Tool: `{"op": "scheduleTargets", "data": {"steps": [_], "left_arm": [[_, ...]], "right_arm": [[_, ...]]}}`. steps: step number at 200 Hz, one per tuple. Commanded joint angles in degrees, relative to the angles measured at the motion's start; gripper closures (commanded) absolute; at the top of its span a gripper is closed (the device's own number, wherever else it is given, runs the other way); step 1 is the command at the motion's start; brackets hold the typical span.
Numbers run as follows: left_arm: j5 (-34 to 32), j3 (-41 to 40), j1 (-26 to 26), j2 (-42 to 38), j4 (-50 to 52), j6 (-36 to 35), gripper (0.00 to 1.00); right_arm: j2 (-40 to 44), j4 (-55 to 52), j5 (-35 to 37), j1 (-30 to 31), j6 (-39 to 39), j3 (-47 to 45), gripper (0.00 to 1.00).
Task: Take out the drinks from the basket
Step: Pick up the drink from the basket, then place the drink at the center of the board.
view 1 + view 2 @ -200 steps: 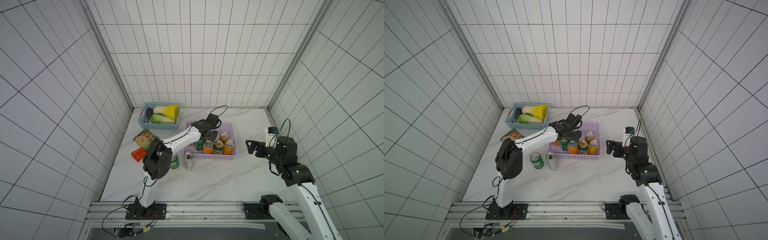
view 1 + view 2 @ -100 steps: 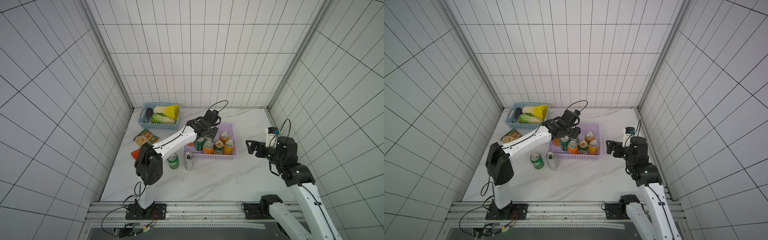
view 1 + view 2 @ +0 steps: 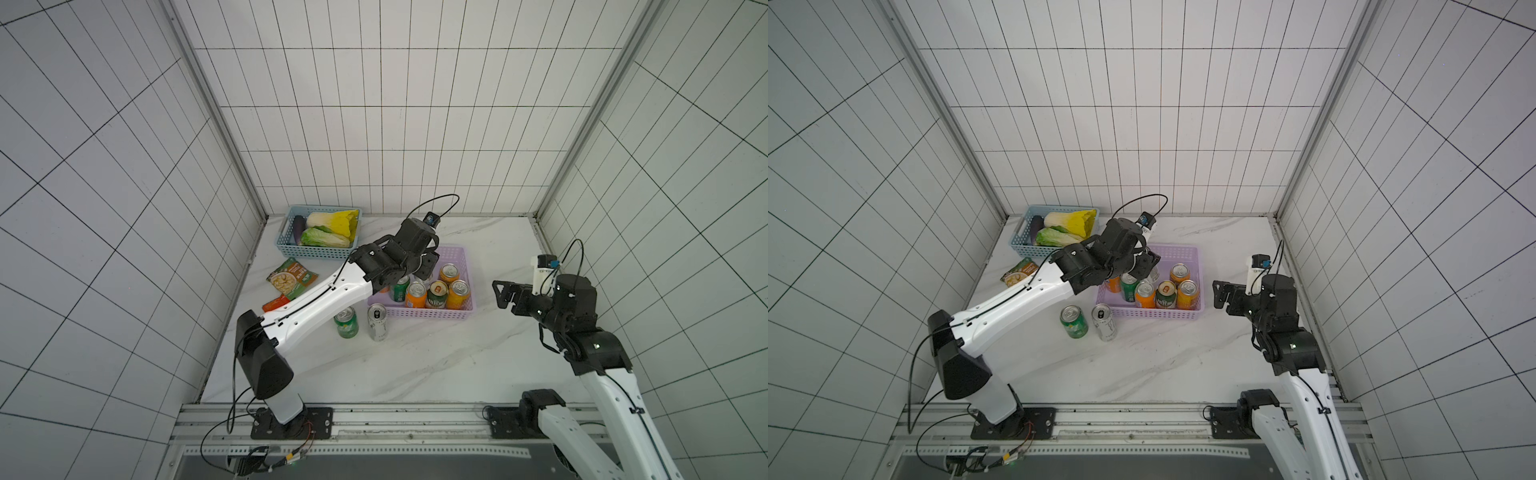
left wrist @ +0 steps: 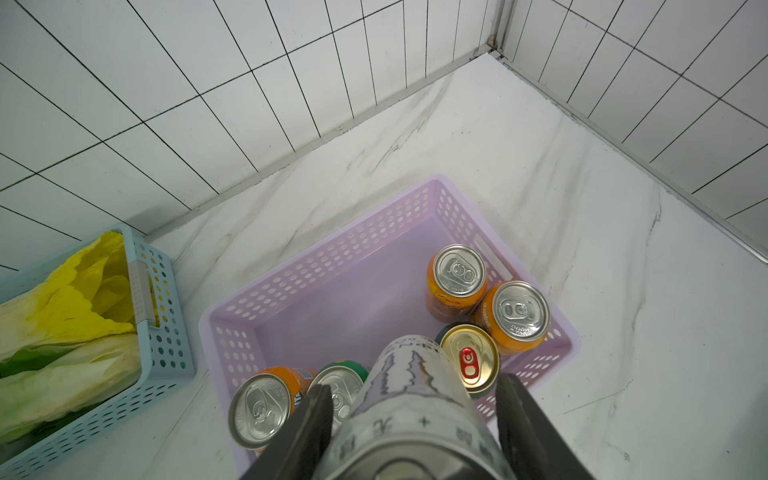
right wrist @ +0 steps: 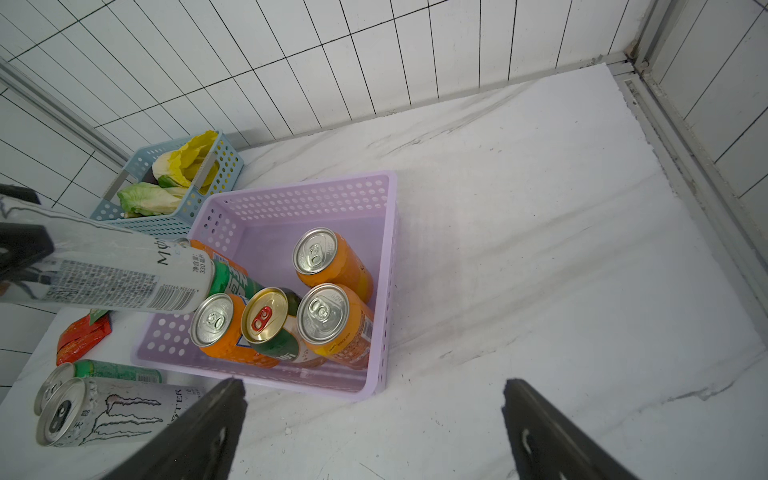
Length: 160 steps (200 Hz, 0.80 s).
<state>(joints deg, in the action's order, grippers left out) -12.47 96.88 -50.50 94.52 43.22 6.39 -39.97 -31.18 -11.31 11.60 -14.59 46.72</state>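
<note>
Left end effector [image 4: 411, 394] is clenched on a slim silver-white can [image 5: 112, 270], one black finger [image 4: 309, 419] on each side near the can's top. The left arm reaches across the left end of the lilac basket [image 3: 419, 312] and hides part of it in both top views. The held can hangs tilted over that end. Its lower end is above a green can [image 4: 338, 384] and just beside the dark green can with the gold top [image 4: 469, 359]; whether it touches them I cannot tell. Right end effector [image 3: 500, 295] is released, gaping wide and grasping nothing, above bare white marble worktop [image 3: 415, 365] to the right of the basket and apart from it. Inside the basket six cans stand upright in its near half: four orange cans, two at the right end [image 5: 328, 257] [image 5: 332, 320], one in the middle [image 5: 220, 328] and one at the left end [image 4: 259, 409], plus the green can and the gold-topped one. The far half is bare. Outside, just in front of its near left corner, a green can [image 3: 346, 322] and a second slim silver-white can [image 3: 377, 322] stand side by side. Farther left lie a green snack packet [image 3: 291, 279] and a small red packet [image 3: 276, 302]. At the back a light blue basket [image 3: 316, 252] holds two napa cabbages [image 3: 328, 228] and an aubergine [image 3: 298, 230].
</note>
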Motion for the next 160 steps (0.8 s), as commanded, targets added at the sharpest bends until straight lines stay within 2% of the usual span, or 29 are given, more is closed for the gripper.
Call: {"op": "scheduleTargets", "data": {"steps": [1,71,160], "left_arm": [[-2.2,-1.21,-1.41,-4.8,-2.65,-0.57,0.51],[-3.84,-7.33,-6.5,-12.34,-0.99,0.9,0.51],[-3.06,-15.85,-9.31,-15.89,-0.11,4.26,0.51]], "right_arm": [[0.56,-0.48,0.46,-0.5,-0.02,1.25,0.01],[0.26,-0.38,0.26,-0.48,-0.26,1.35,0.01],[-0.29,-0.11,0.06,-0.45,-0.35,1.77,0.0]]}}
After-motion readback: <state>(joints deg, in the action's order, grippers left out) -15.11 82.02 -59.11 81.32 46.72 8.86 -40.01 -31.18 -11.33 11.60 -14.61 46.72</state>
